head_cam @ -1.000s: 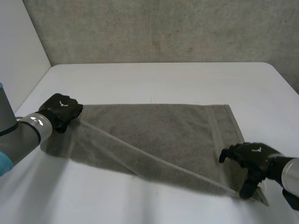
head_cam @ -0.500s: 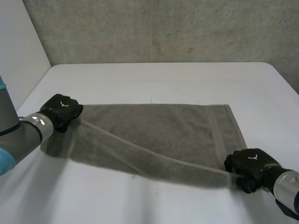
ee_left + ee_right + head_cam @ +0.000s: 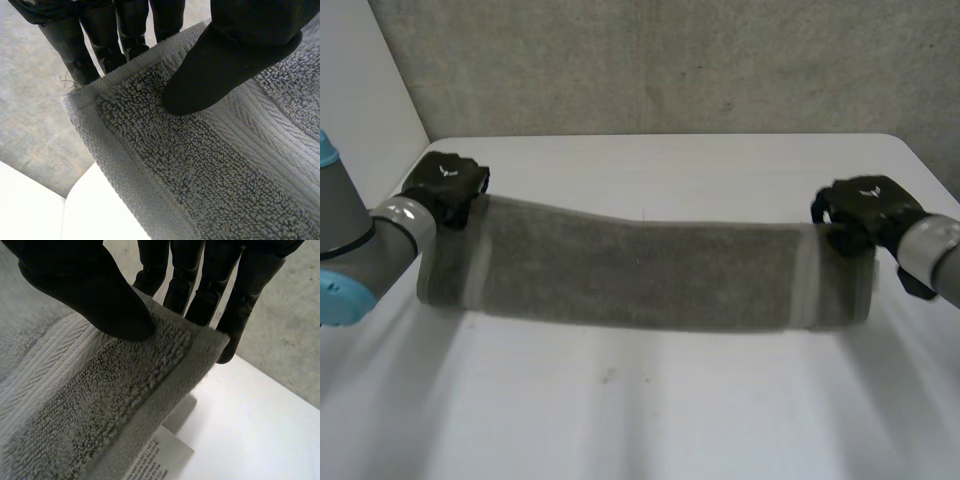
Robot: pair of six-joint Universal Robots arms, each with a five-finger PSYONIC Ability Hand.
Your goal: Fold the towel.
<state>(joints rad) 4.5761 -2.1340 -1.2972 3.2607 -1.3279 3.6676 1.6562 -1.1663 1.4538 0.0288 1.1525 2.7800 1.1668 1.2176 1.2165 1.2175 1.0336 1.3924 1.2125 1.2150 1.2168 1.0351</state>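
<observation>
White table (image 3: 650, 420), one, across the lower frame. One grey towel (image 3: 640, 275), held up over it and stretched as a wide band across mid-frame from hand to hand, top edge dipping slightly between them; cannot tell whether its lower edge touches the table. Two hands: left hand (image 3: 445, 185), upper left, pinching a towel corner at the hem between thumb and fingers; right hand (image 3: 865, 210), upper right, pinching the opposite corner the same way. One white label (image 3: 155, 460) below the right-hand corner. Judged: terry pile, soft, limp, light, not slippery, not fragile; droops wherever unsupported. Best gripped at corners, on the flat woven hem band.
</observation>
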